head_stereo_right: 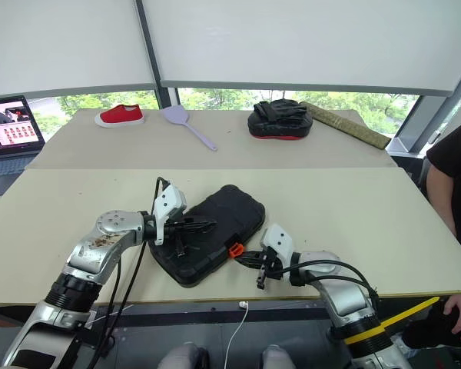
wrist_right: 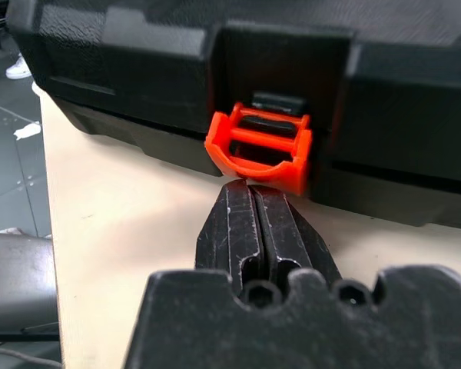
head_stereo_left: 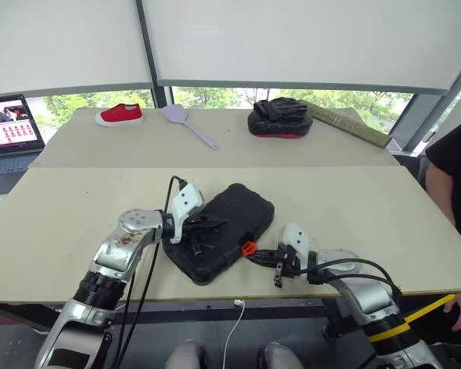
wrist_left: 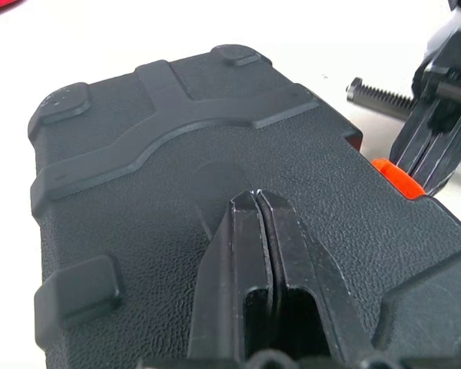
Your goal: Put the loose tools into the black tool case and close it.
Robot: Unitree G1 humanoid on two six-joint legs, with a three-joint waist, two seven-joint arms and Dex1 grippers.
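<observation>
One person (head_stereo_left: 455, 181), mostly cut off

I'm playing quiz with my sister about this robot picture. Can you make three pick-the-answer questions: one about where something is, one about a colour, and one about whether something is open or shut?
1. Where is the red shoe?
A. On the far table, left end
B. On top of the tool case
C. In the robot's gripper

2. What colour is the latch on the black tool case?
A. Blue
B. Orange
C. White

3. How is the tool case's lid?
A. Wide open
B. Taken off
C. Shut down on the case

Answers:
1. A, it lies on the far table near the lilac spatula.
2. B, the right wrist view shows it bright orange, just ahead of the shut right gripper.
3. C, the lid lies flat, with the shut left gripper over it.
</observation>
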